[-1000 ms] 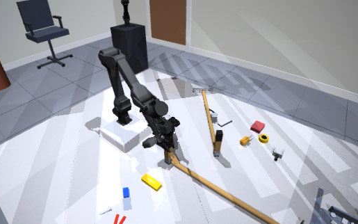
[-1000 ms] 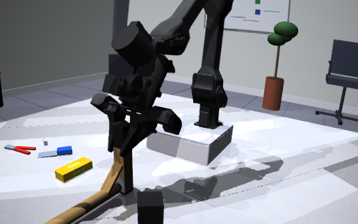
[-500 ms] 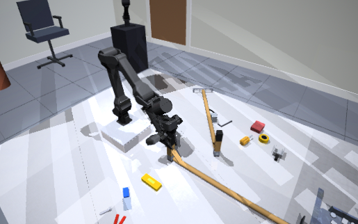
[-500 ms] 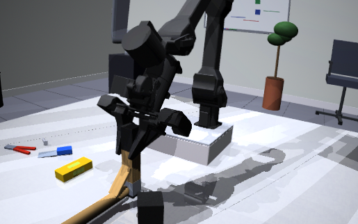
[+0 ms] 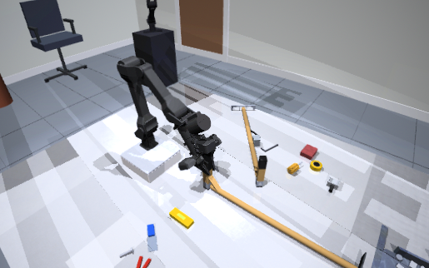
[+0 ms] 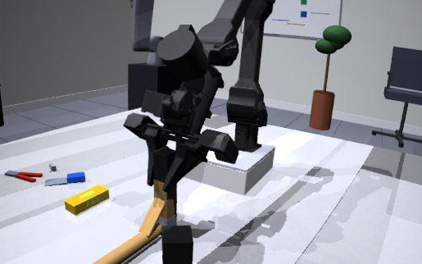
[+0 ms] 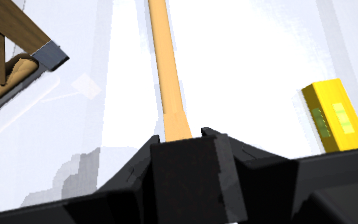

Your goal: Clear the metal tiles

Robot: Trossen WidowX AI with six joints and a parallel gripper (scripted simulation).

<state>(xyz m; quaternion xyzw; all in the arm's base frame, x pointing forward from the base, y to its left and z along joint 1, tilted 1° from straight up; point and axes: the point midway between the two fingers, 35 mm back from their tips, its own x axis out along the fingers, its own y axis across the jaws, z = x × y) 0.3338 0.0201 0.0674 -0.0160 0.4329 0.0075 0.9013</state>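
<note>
My gripper (image 5: 209,168) (image 6: 159,186) (image 7: 180,137) is shut on the black-topped upright handle of the long scraper (image 5: 276,225) (image 6: 120,250) (image 7: 167,65). The handle stands nearly upright, its grey foot at or just above the table; I cannot tell if it touches. The wooden shaft runs away from the handle to the lower right in the top view. Blue-grey metal parts (image 5: 381,238) show in that corner, cut off by the frame. The plate, its tiles and the catch box cannot be made out clearly, and the scraper's far end is mostly out of view.
A shorter wooden tool (image 5: 248,131) (image 6: 177,243) (image 7: 17,22) with its own upright handle lies beside the scraper. A yellow level (image 5: 181,217) (image 6: 87,199) (image 7: 340,115) lies on the other side. A red block (image 5: 308,151) and yellow tape (image 5: 316,166) lie farther off.
</note>
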